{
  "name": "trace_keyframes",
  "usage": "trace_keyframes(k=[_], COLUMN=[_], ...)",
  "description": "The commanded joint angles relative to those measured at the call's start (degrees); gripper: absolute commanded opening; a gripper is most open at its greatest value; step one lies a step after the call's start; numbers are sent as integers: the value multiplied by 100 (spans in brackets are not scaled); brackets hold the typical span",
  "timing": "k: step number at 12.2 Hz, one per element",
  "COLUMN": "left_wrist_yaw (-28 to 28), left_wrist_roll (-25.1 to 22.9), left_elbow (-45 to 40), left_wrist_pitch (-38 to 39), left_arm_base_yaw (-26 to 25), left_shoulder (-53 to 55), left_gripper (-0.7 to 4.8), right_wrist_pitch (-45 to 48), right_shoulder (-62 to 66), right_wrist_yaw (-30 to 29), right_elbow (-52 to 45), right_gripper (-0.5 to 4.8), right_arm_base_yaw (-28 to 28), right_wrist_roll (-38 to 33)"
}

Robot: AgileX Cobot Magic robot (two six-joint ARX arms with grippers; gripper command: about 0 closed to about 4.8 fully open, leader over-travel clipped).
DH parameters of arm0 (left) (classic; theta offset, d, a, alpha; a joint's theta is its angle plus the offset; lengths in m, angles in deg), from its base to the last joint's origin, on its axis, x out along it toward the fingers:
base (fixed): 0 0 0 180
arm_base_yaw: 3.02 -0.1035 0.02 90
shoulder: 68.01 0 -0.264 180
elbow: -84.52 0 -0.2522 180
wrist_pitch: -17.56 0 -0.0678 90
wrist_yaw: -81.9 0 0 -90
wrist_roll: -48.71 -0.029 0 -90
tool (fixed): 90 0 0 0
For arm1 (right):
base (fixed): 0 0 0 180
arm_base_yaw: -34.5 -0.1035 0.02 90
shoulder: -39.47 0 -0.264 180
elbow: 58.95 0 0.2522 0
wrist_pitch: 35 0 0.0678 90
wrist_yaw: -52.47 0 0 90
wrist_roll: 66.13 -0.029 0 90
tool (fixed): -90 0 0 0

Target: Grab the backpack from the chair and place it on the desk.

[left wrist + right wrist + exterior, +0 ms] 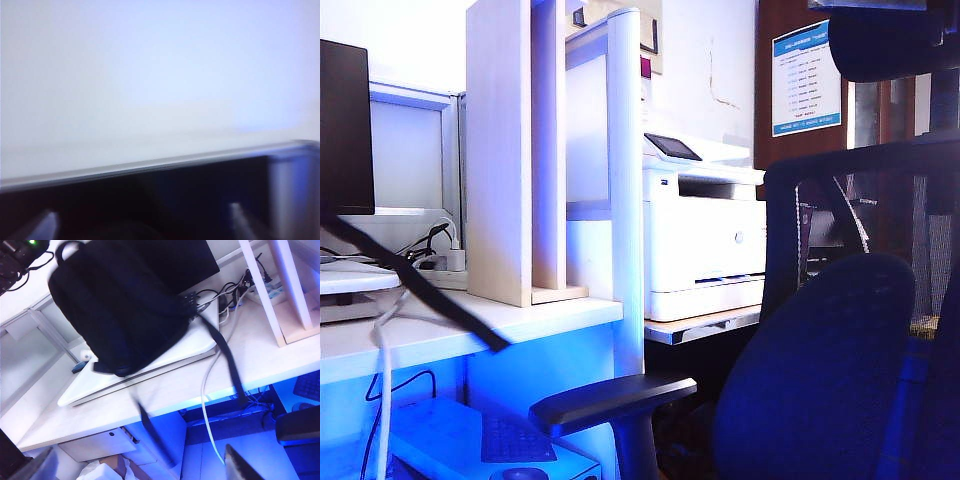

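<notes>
backpack point(120, 310): on the worktop point(165, 390), seen from right wrist cam; bottom rests on a flat white slab point(150, 367) lying on the worktop, body blurred.
backpack axis: long axis runs from the rounded bottom at the slab up to the top loop point(67, 247); loop end points away from the worktop's near edge, pack leaning, not flat.
straps: one dark strap point(225, 357) trails off the slab, across the worktop and over its near edge; a second thin strap point(150, 425) hangs below the edge. In exterior view a dark strap point(420, 290) crosses the worktop point(470, 325) diagonally at left.
containers: none open or holding anything that can be made out; a pale box-like unit point(97, 445) sits under the worktop, contents can't tell.
chair point(840, 380): right of exterior view, mesh back, armrest point(610, 395) near centre; no pack on it.
left gripper point(140, 225): close over the worktop edge, view very blurred; two finger tips show well apart, jaws wide open, nothing between them.
right gripper point(140, 465): hangs off the worktop's near side, apart from the pack; jaws spread wide, holding nothing.
other: white printer point(705, 240) far centre, pale wood divider point(515, 150) and white post point(623, 190) on the worktop, white cable point(207, 390) over the edge.
</notes>
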Motion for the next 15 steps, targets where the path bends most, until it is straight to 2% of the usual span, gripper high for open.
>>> trace_keyframes(k=[1, 2, 3, 4, 6, 7, 8, 9, 10, 11, 12, 13, 15], left_wrist_yaw=[411, 3311, 4122, 4594, 4489, 3980, 3506, 2879, 2778, 2732, 2531, 1725, 1626], left_wrist_roll=[584, 1718, 1873, 1187, 612, -175, -850, -1414, -1401, -1401, -1375, -894, -590], left_elbow=[15, 15, 15, 15, 15, 13, 9, 0, 0, -2, -61, -1283, -1978], left_wrist_pitch=[-37, -225, -205, 236, 846, 1991, 2905, 4061, 4594, 4837, 5156, 5136, 5134], left_arm_base_yaw=[-11, 13, 210, 1032, 1661, 2627, 3265, 4151, 4446, 4507, 4535, 4535, 4535], left_shoulder=[-120, -264, -409, -1115, -1556, -2004, -2280, -2632, -2833, -2933, -3163, -4669, -5348], left_gripper=[479, 479, 479, 465, 465, 465, 458, 433, 394, 392, 355, 339, 339], right_wrist_pitch=[15, 20, 33, 273, 308, 319, 306, 280, 190, 83, -181, -857, -1086], right_shoulder=[-17, -17, -22, -94, -170, -251, -308, -481, -643, -737, -925, -1578, -1840], right_wrist_yaw=[0, 0, 7, 17, 168, 310, 310, 232, 227, 227, 229, 315, 553], right_elbow=[39, 50, 72, 76, 85, 170, 260, 367, 367, 369, 369, 369, 369], right_gripper=[424, 420, 420, 418, 418, 418, 418, 418, 418, 418, 418, 417, 417], right_arm_base_yaw=[-4, -2, -2, 9, 28, 44, 153, 444, 619, 715, 870, 940, 942], right_wrist_roll=[28, 42, 61, 57, 61, 179, 210, 208, 205, 210, 227, 525, 538])
